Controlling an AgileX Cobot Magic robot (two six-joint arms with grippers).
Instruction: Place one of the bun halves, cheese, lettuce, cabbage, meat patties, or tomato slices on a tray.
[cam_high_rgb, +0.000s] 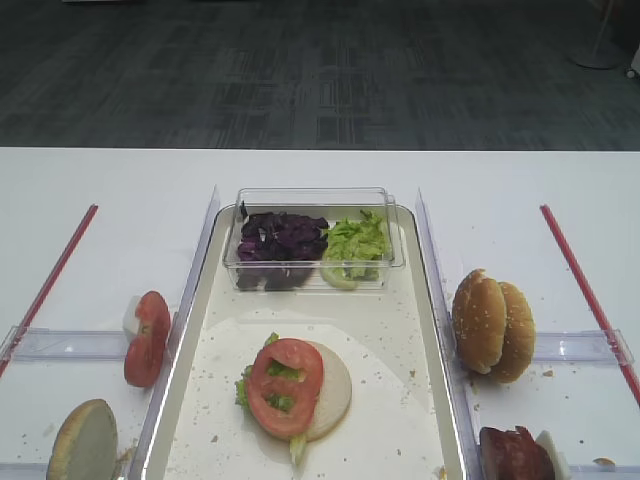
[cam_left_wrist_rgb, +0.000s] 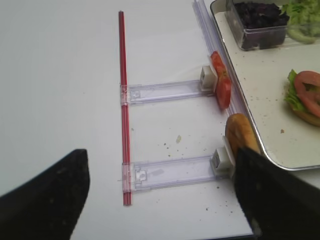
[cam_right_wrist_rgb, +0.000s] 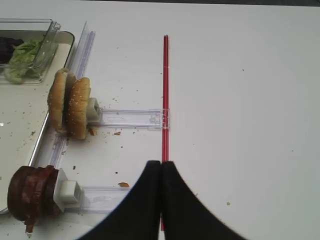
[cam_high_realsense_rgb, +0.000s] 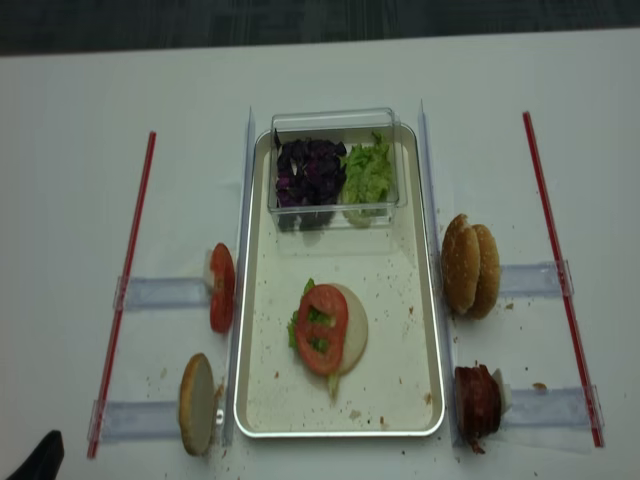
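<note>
On the tray (cam_high_rgb: 390, 400) lies a pale bun half (cam_high_rgb: 332, 388) topped with lettuce (cam_high_rgb: 243, 388) and one tomato slice (cam_high_rgb: 285, 385). Upright tomato slices (cam_high_rgb: 147, 338) and another bun half (cam_high_rgb: 82, 442) stand left of the tray. Two bun halves (cam_high_rgb: 492, 325) and the meat patties (cam_high_rgb: 515, 455) stand on its right. Cabbage (cam_high_rgb: 280, 240) and more lettuce (cam_high_rgb: 355, 243) fill a clear tub. No cheese is in view. My left gripper (cam_left_wrist_rgb: 162, 160) is open and empty over the table, left of the near bun half (cam_left_wrist_rgb: 240, 134). My right gripper (cam_right_wrist_rgb: 160, 164) is shut and empty over a red strip.
Clear plastic holders (cam_left_wrist_rgb: 172, 171) run from the red strips (cam_left_wrist_rgb: 123, 100) to the food on both sides of the tray. The clear tub (cam_high_rgb: 312, 200) takes up the tray's far end. Crumbs dot the tray floor and the white table.
</note>
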